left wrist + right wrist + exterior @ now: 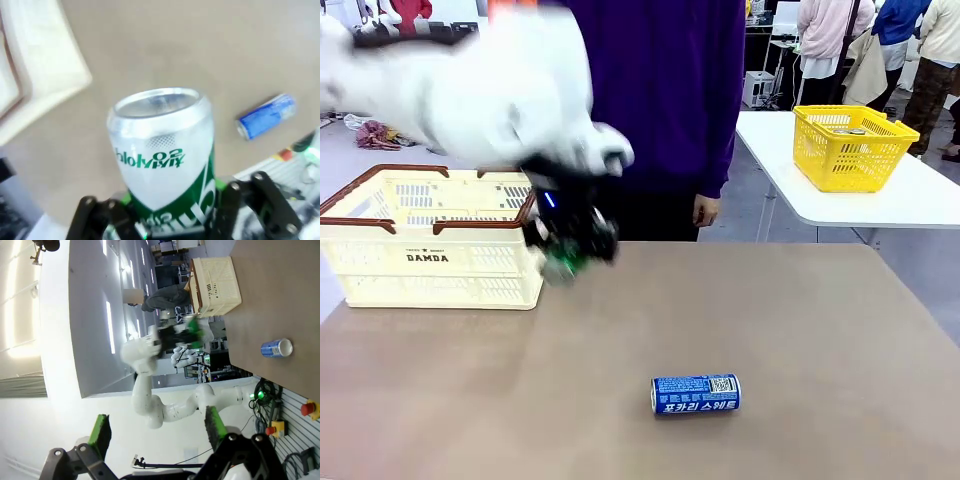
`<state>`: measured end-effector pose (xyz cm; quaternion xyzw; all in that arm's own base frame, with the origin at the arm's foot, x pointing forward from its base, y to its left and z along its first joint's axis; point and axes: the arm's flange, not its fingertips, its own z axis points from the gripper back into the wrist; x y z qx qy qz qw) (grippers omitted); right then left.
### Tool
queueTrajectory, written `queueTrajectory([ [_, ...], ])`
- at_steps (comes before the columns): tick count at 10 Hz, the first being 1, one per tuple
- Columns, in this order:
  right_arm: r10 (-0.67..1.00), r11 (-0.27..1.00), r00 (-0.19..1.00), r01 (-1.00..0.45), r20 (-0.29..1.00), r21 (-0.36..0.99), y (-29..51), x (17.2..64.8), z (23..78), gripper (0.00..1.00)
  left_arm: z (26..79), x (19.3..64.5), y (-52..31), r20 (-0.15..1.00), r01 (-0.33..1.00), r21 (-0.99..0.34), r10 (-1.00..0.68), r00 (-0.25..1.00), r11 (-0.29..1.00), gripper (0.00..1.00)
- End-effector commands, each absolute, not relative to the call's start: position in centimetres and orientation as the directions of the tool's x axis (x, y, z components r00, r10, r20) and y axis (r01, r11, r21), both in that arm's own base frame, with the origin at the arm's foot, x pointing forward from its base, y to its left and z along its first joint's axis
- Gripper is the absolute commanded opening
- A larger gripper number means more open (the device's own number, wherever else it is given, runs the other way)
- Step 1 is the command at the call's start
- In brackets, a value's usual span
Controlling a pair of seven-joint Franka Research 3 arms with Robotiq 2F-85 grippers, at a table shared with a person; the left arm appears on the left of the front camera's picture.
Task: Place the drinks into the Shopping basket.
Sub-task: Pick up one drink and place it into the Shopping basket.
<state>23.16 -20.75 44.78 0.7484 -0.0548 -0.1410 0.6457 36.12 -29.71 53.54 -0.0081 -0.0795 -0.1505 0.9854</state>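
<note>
Wrist cam: L gripper [167, 222] clamps green can [162, 150] (blurred up front).

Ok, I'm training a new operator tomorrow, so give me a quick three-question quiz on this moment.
1. True or false: the blue can stands upright inside the Shopping basket.
2. What does the left end effector grip? A) a green can B) the blue can C) nothing
3. Fill in: the right end effector's jaws stand ___.
Key: 1 false, it lies on its side on the table; 2 A; 3 open.
</note>
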Motion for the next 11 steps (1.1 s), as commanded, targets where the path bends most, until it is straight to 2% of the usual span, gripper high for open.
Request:
queueTrajectory([
  [1,-0.263,-0.172,0.953,0.109,-0.152,0.979,-20.9,23.0,45.4,1.00,63.3,41.1,-25.0,0.271,0.235,0.039,-0.237,0.933,0.971,0.00],
  [2,-0.263,-0.172,0.953,0.109,-0.152,0.979,-20.9,23.0,45.4,1.00,66.3,43.8,-21.9,0.258,0.189,-0.003,-0.181,0.949,0.982,0.00],
  [3,-0.263,-0.172,0.953,0.109,-0.152,0.979,-20.9,23.0,45.4,1.00,68.1,46.8,-18.5,0.284,0.180,0.022,-0.179,0.942,0.983,0.00],
  [4,-0.263,-0.172,0.953,0.109,-0.152,0.979,-20.9,23.0,45.4,1.00,68.4,49.7,-15.4,0.368,0.094,0.046,-0.104,0.924,0.995,0.00],
  [5,-0.263,-0.172,0.953,0.109,-0.152,0.979,-20.9,23.0,45.4,1.00,67.5,52.2,-12.8,0.377,0.003,0.047,-0.021,0.926,0.999,0.00],
  [6,-0.263,-0.172,0.953,0.109,-0.152,0.979,-20.9,23.0,45.4,1.00,66.2,53.7,-11.4,0.366,-0.007,0.045,-0.010,0.931,0.999,0.00],
  [8,-0.263,-0.172,0.953,0.109,-0.152,0.979,-20.9,23.0,45.4,1.00,63.4,56.7,-10.7,0.320,0.052,-0.003,-0.048,0.946,0.999,0.00],
  [11,-0.263,-0.172,0.953,0.109,-0.152,0.979,-20.9,23.0,45.4,1.00,57.7,59.4,-10.0,0.221,0.066,0.037,-0.073,0.973,0.997,0.00],
])
